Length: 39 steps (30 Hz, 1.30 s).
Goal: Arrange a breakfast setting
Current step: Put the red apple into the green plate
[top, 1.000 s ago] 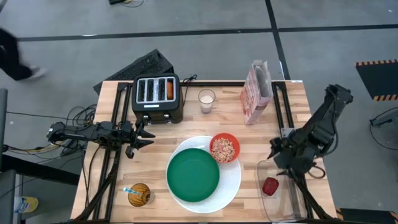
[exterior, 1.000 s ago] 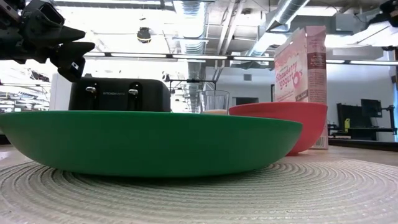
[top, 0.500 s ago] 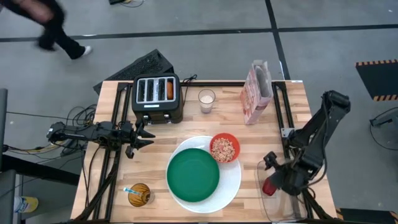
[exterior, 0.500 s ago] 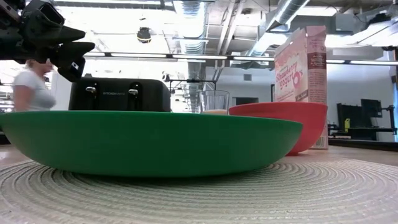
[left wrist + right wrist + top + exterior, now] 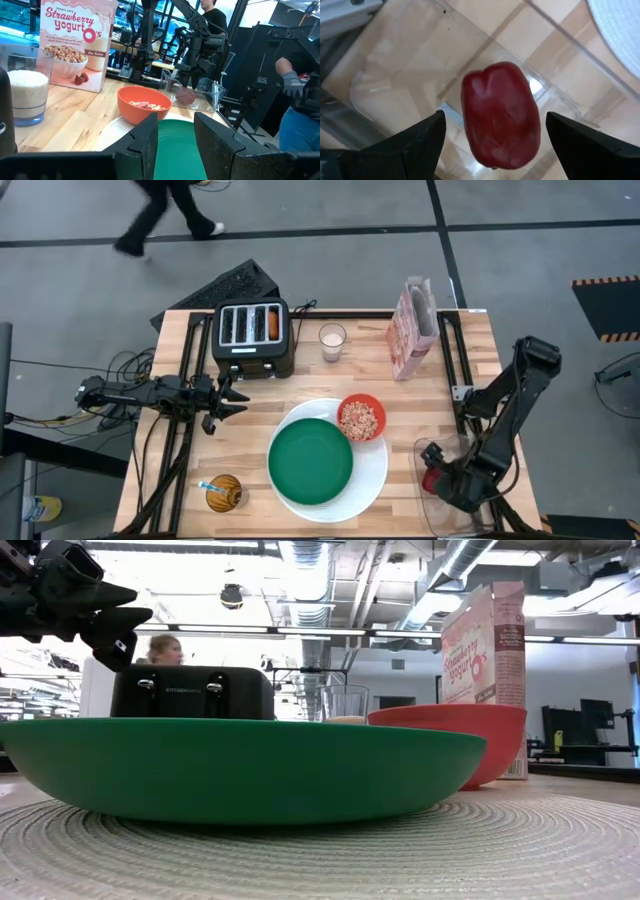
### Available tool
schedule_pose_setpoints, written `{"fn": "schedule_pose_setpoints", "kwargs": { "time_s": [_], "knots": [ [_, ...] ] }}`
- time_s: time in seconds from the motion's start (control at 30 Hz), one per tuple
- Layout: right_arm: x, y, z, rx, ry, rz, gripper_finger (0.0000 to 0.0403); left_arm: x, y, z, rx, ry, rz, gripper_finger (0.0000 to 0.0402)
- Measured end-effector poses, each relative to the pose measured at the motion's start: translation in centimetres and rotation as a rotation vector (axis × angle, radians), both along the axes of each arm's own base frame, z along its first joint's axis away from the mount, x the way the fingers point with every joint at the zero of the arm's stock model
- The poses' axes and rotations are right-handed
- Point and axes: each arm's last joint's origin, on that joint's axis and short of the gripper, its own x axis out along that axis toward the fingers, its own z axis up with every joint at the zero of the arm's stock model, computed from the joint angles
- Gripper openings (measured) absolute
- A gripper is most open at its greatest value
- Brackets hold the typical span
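Now the right tool (image 5: pixel 492 145) hovers with fingers spread wide, straddling the dark-red fruit (image 5: pixel 501 114), which lies in a clear tray (image 5: pixel 430 502) at the surface's right edge, likely for a centred grasp. The left tool (image 5: pixel 232 401), also apart, waits beside the toaster (image 5: pixel 252 336).

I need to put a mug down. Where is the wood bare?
Bare wood lies between the toaster and the white plate, near the idle left pincer, and between the red bowl and the clear tray. It is crowded at the tray, where the right pincer straddles the dark-red fruit.
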Motion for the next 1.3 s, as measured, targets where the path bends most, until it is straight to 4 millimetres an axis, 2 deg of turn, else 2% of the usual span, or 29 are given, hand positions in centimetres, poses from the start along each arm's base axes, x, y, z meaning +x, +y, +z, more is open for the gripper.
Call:
{"fn": "schedule_pose_setpoints", "kwargs": {
  "time_s": [0.47, 0.7, 0.93, 1.07, 1.17, 1.3],
  "knots": [
    [0.6, 1.0, -4.3, -0.109, 0.056, 0.022, 0.0361, 0.0, 0.0, 0.0, 0.0, 0.0, 0.0, 0.0113],
    [0.8, 1.2, -5.1, -0.125, 0.07, 0.002, 0.0355, 0.0, 0.0, 0.0, 0.0, 0.0, 0.0, 0.0113],
    [0.7, 1.1, -5.0, -0.106, 0.109, -0.034, 0.0303, 0.0, 0.0, 0.0, 0.0, 0.0, 0.0, 0.0113],
    [0.5, 1.3, -4.5, -0.075, 0.152, -0.049, 0.0294, 0.0, 0.0, 0.0, 0.0, 0.0, 0.0, 0.0113],
    [0.2, 1.4, -3.0, -0.051, 0.142, -0.044, 0.0294, 0.0, 0.0, 0.0, 0.0, 0.0, 0.0, 0.0113],
    [-0.1, 0.8, 0.2, 0.001, 0.115, -0.037, 0.0294, 0.0, 0.0, 0.0, 0.0, 0.0, 0.0, 0.0113]
  ]
}}
